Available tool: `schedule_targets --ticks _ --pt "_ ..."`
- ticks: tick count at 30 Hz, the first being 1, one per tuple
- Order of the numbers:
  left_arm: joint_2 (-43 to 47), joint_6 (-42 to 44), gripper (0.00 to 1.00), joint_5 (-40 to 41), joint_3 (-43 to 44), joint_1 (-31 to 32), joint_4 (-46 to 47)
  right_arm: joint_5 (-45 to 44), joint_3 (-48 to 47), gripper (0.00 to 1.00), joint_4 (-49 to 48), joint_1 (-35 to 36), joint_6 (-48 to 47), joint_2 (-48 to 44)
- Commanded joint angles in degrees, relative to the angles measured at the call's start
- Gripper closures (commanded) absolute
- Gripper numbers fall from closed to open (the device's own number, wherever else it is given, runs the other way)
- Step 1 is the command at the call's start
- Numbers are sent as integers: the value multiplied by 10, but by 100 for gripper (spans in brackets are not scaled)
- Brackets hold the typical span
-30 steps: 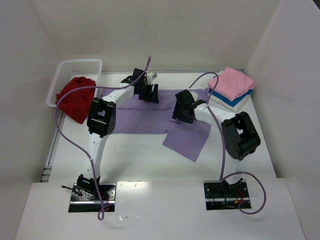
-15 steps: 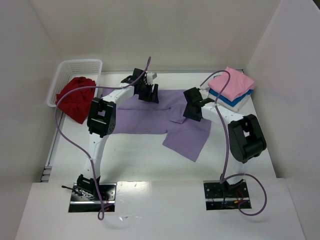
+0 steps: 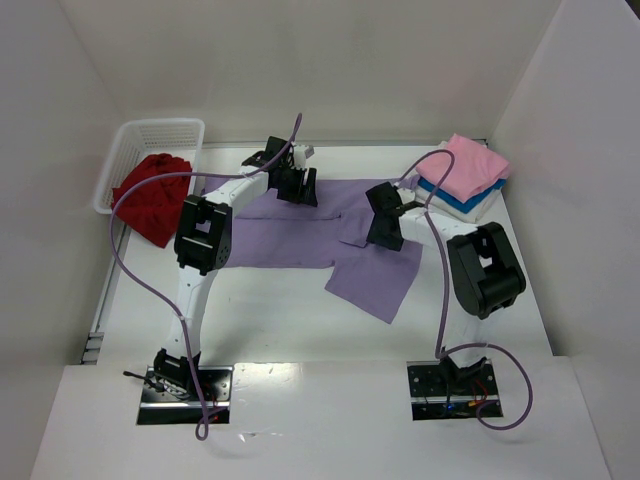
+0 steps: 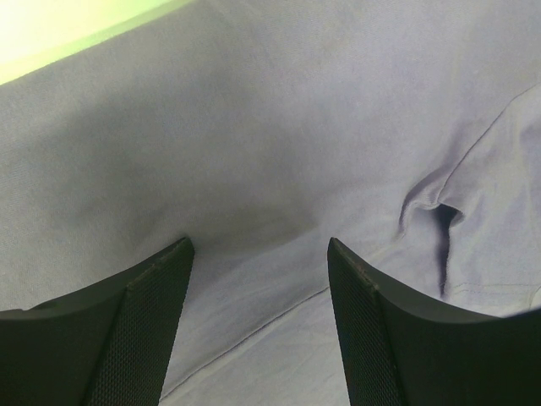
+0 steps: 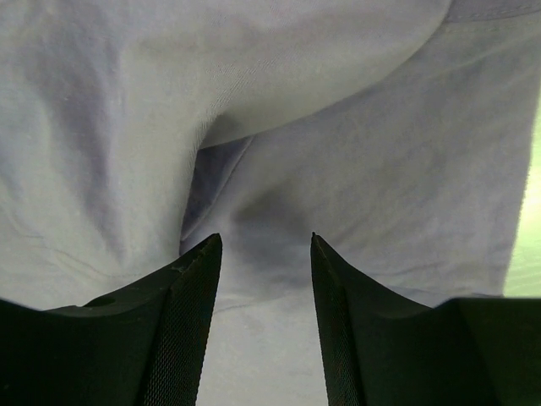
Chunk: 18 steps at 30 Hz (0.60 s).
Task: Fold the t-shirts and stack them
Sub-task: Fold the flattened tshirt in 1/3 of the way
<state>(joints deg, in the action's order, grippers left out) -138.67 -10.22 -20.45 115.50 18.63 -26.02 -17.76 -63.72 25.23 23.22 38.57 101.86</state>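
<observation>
A lavender t-shirt (image 3: 290,240) lies spread across the middle of the table, its lower right part (image 3: 375,280) angled toward me. My left gripper (image 3: 296,186) is open at the shirt's far edge, fingertips down on the lavender t-shirt (image 4: 254,127). My right gripper (image 3: 386,226) is open over the shirt's right side, pressing into the lavender t-shirt (image 5: 355,127) beside a small fold. A deep red t-shirt (image 3: 150,195) hangs out of the basket. A folded pink t-shirt (image 3: 465,165) lies on a folded blue t-shirt (image 3: 452,198) at the back right.
A white lattice basket (image 3: 160,130) stands at the back left. A white layer (image 3: 478,208) lies under the folded stack. White walls close in the left, back and right. Purple cables loop above both arms.
My right gripper has moved right and down onto the shirt's right side, and its jaws have narrowed. A small fold next to it was already there. The left arm has stayed still.
</observation>
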Motion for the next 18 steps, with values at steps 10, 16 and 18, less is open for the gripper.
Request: schedule_targets --ticks 10,16,18 --pt "-53 20 26 5 -14 1 -45 9 -19 47 -49 -1 8 32" --pt "-53 20 26 5 -14 1 -45 9 -19 46 -55 -1 8 32" --pt "-53 20 26 5 -14 1 -45 9 -25 46 -55 -1 8 32"
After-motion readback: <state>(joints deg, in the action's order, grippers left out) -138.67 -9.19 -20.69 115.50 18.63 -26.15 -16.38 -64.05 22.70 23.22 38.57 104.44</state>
